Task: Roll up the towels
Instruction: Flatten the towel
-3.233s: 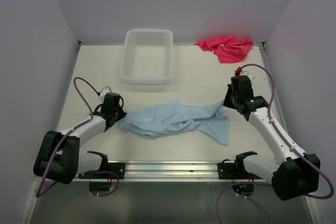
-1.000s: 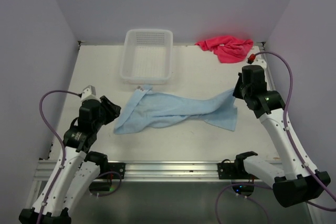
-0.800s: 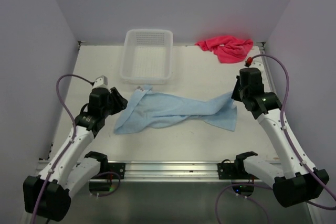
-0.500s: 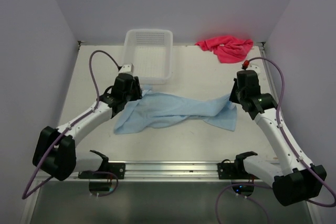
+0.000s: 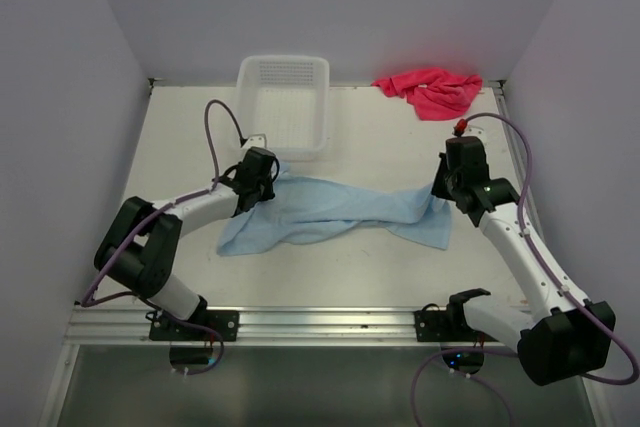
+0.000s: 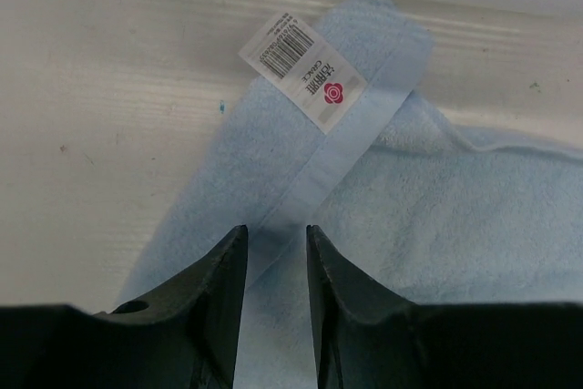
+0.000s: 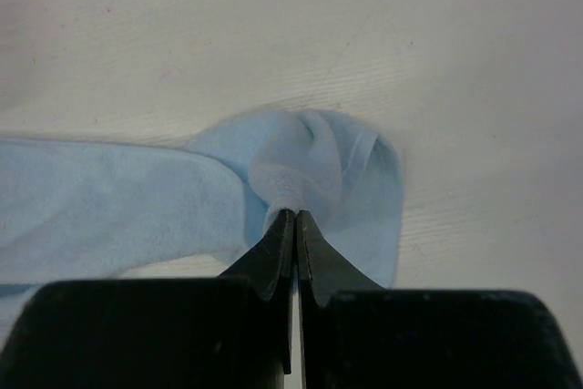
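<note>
Right end effector (image 7: 293, 216) clenched on blue towel (image 5: 330, 212) at its right corner; left end effector (image 6: 276, 234) parted, straddling the labelled hem (image 6: 339, 145). Towel lies twisted across the worktop (image 5: 370, 152), white basket (image 5: 281, 153) just behind its left end, pink towel (image 5: 432, 90) far right

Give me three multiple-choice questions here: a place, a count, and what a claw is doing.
1. Where is the white basket? A) far side, left of centre B) near right corner C) between the arm bases
2. How many towels lie on the table? A) one B) two C) four
3. The right gripper is: A) wide open B) shut on the blue towel C) out of view
Answers: 1 A, at the far edge; 2 B, one blue, one red towel; 3 B, fingers pinch its corner.
</note>
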Controlling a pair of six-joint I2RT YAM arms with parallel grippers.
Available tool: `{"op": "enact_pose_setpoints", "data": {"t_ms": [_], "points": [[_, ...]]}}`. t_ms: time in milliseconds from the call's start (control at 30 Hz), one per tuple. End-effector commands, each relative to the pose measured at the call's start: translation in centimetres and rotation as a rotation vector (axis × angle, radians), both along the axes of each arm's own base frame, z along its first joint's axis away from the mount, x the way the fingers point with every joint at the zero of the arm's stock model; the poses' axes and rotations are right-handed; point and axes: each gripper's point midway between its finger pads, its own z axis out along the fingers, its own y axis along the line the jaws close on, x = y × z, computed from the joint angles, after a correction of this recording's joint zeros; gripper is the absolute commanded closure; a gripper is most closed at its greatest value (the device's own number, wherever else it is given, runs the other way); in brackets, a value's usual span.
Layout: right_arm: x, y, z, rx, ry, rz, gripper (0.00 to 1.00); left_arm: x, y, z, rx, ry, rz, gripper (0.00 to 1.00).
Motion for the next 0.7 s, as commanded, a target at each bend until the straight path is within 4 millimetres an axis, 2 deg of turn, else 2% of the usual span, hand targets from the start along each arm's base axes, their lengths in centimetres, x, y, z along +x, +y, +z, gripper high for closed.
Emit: {"op": "enact_pose_setpoints", "data": {"t_ms": [0,300,500,667], "points": [[1.0,0.7,0.4,0.038,-0.042,0.019,1.0,-0.2,-0.2,-0.7,-0.048,-0.004,0.066,0.64],[0.9,1.3,0.4,0.074,-0.04,0.033,1.0,-4.7,1.3,-4.9,-0.042,0.137,0.136,0.68],[0.6,1.4,0.4,0.09,-0.04,0.035,1.0,-7.6,1.7,-5.4,-0.107,0.173,0.193,0.7],[0.2,1.4,0.1,0.099,-0.039,0.032,1.0,-10.3,1.0,-5.6,-0.119,0.196,0.192,0.73]]}}
